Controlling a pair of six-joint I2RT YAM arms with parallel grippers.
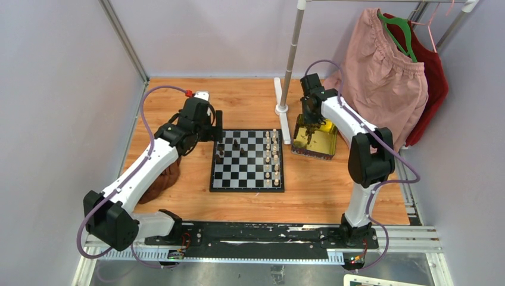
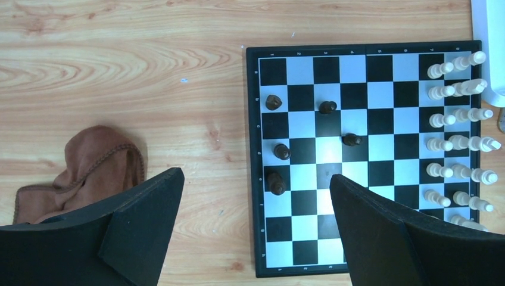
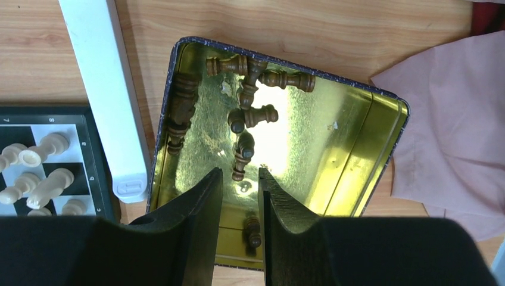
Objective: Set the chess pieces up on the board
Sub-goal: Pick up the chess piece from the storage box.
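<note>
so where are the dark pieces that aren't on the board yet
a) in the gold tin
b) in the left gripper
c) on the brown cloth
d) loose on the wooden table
a: the right wrist view shows the leftover dark pieces lying on their sides inside the gold tin, below the right gripper.

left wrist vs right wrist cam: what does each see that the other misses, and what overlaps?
Only left wrist: five dark pieces on the board, a brown pouch, the wide-open left gripper.
Only right wrist: the gold tray holding loose brown pieces, a pink garment, the right gripper above the tray.
Both: the board's side with the cream pieces, the white post foot, the wooden table.
</note>
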